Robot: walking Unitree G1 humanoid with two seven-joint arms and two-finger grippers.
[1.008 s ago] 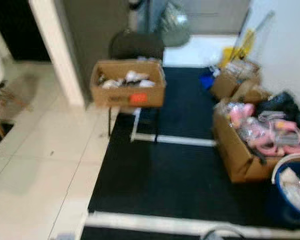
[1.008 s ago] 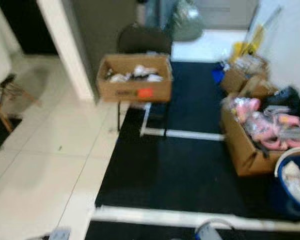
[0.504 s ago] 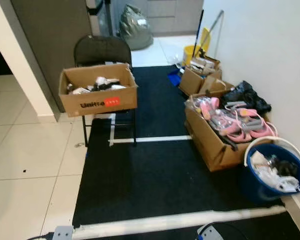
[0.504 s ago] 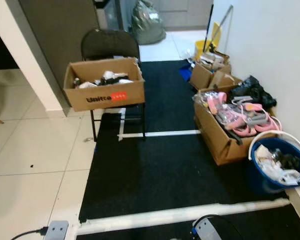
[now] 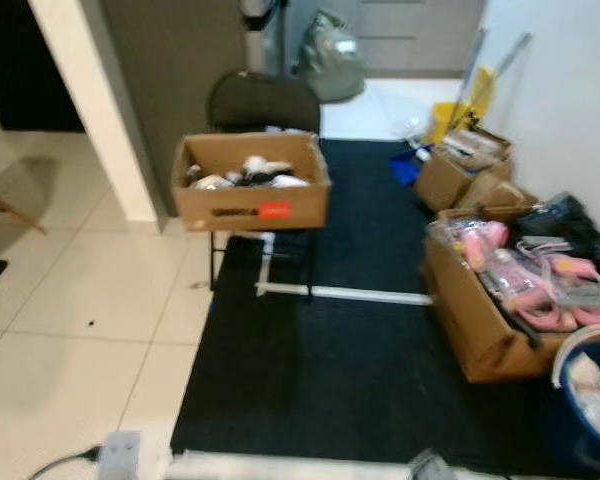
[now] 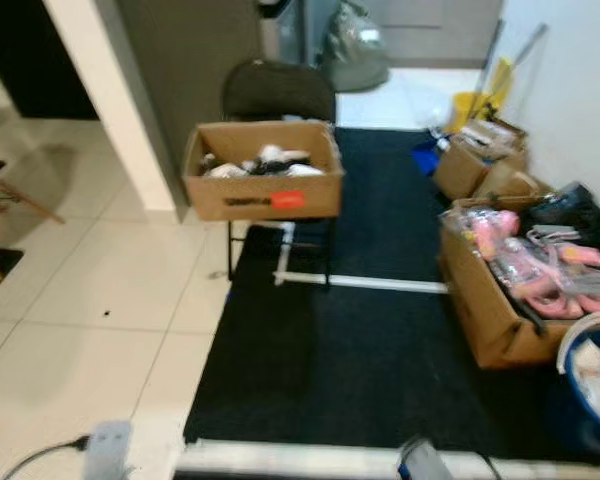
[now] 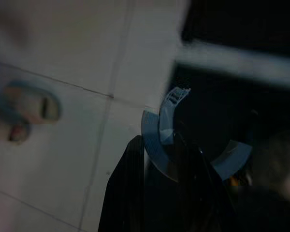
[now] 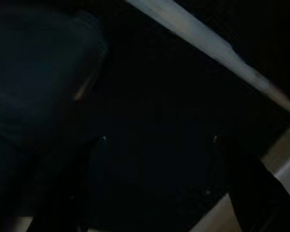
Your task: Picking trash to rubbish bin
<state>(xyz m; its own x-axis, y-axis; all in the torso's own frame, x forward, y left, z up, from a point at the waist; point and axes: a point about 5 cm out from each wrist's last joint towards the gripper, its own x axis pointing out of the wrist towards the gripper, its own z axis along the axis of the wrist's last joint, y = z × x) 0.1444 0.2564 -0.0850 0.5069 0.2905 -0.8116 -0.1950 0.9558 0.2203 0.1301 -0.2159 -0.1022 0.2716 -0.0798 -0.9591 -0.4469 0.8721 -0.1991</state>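
Ahead, you see a brown cardboard box of crumpled trash [image 5: 250, 180] resting on a black folding chair [image 5: 263, 103]; rightward, a long cardboard box of pink items [image 5: 510, 300] touches the blue round plastic bin [image 5: 592, 400]. Your left gripper [image 7: 159, 183] pinches a blue curved plastic piece [image 7: 157, 140]; right gripper's [image 8: 159, 193] jaws look spread.
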